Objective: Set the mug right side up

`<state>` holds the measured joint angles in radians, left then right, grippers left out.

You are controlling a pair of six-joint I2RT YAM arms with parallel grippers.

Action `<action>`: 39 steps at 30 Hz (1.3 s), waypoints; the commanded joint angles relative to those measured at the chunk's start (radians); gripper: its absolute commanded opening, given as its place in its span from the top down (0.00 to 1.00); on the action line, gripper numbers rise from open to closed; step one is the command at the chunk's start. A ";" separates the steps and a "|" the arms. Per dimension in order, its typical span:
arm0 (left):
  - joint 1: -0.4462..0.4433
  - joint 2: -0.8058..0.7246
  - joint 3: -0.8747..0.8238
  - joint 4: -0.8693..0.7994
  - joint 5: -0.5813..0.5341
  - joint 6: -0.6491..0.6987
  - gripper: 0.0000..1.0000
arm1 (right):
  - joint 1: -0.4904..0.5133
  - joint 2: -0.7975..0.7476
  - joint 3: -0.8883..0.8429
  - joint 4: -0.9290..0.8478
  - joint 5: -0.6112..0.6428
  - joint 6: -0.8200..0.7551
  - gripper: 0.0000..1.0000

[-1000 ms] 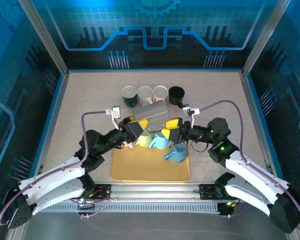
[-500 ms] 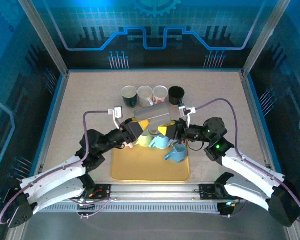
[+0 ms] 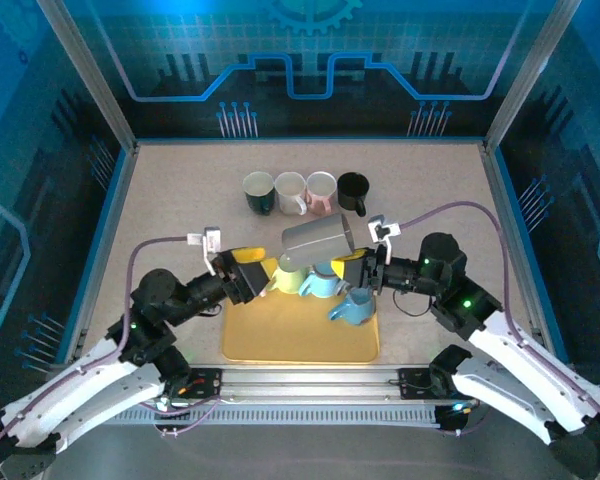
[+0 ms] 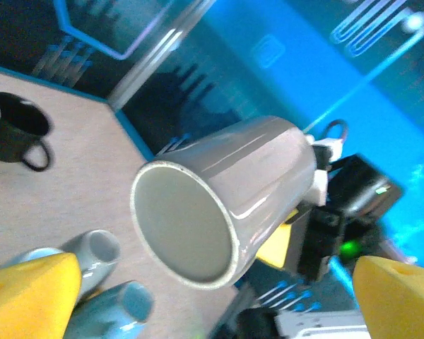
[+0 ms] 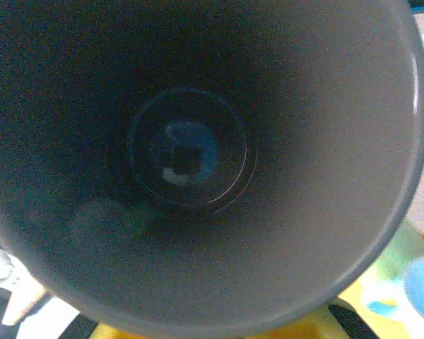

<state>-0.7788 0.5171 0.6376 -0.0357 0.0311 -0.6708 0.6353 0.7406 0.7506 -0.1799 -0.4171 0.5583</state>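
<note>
A grey mug (image 3: 317,240) hangs on its side in the air above the yellow tray (image 3: 300,340). Its mouth points right, toward my right gripper (image 3: 358,264), which is shut on its rim. The right wrist view looks straight into the mug's dark inside (image 5: 191,155). My left gripper (image 3: 255,272) stands open to the left of the mug and clear of it. In the left wrist view the mug's flat end (image 4: 187,229) faces the camera, between and above my yellow fingertips (image 4: 28,289).
Several mugs lie on the tray under the grey one, among them light green (image 3: 291,279), light blue (image 3: 323,286) and blue (image 3: 352,306) ones. Several upright mugs stand in a row behind, from dark green (image 3: 259,192) to black (image 3: 353,189). Frame posts and walls enclose the table.
My left gripper has opened, let go of the grey mug and drawn back to the left. My right gripper has shut on the mug's rim and now carries it alone.
</note>
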 commanded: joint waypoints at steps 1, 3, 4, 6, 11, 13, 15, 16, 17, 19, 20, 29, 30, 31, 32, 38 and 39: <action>0.006 0.047 0.139 -0.357 -0.101 0.200 0.01 | -0.006 -0.018 0.137 -0.208 0.161 -0.189 1.00; 0.007 0.100 0.201 -0.459 -0.145 0.263 0.01 | -0.006 0.013 0.210 -0.292 0.234 -0.248 1.00; 0.007 0.121 0.224 -0.486 -0.161 0.285 0.01 | -0.006 0.029 0.232 -0.322 0.269 -0.268 1.00; 0.007 0.153 0.252 -0.512 -0.184 0.335 0.01 | -0.008 0.064 0.282 -0.376 0.353 -0.305 1.00; 0.007 0.190 0.266 -0.461 -0.173 0.404 0.01 | -0.026 0.163 0.385 -0.458 0.529 -0.404 1.00; 0.007 0.203 0.264 -0.440 -0.173 0.423 0.01 | -0.062 0.193 0.411 -0.463 0.569 -0.429 1.00; 0.007 0.213 0.257 -0.413 -0.168 0.445 0.01 | -0.122 0.221 0.428 -0.454 0.588 -0.431 1.00; 0.006 0.216 0.253 -0.404 -0.160 0.452 0.01 | -0.152 0.231 0.433 -0.447 0.580 -0.428 1.00; 0.007 0.215 0.248 -0.396 -0.151 0.457 0.01 | -0.182 0.245 0.438 -0.440 0.572 -0.427 1.00; 0.007 0.214 0.242 -0.386 -0.132 0.462 0.01 | -0.230 0.272 0.449 -0.429 0.578 -0.430 1.00; 0.007 0.215 0.242 -0.387 -0.123 0.464 0.01 | -0.254 0.289 0.453 -0.421 0.584 -0.439 1.00; 0.012 0.213 0.215 -0.381 -0.039 0.447 0.01 | -0.379 0.431 0.445 -0.364 0.679 -0.492 1.00; 0.012 0.210 0.212 -0.375 -0.035 0.440 0.01 | -0.385 0.442 0.436 -0.355 0.692 -0.495 1.00; 0.012 0.208 0.207 -0.369 -0.030 0.435 0.01 | -0.390 0.450 0.425 -0.344 0.699 -0.492 1.00; 0.013 0.208 0.205 -0.360 -0.014 0.434 0.01 | -0.399 0.454 0.411 -0.329 0.707 -0.481 1.00; 0.015 0.213 0.205 -0.360 0.012 0.424 0.01 | -0.443 0.495 0.335 -0.260 0.696 -0.424 1.00; 0.016 0.211 0.204 -0.360 0.012 0.422 0.01 | -0.444 0.505 0.327 -0.251 0.698 -0.416 1.00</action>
<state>-0.7738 0.7341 0.8604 -0.4198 0.0097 -0.2367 0.2058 1.2369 1.0878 -0.5697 0.2592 0.1081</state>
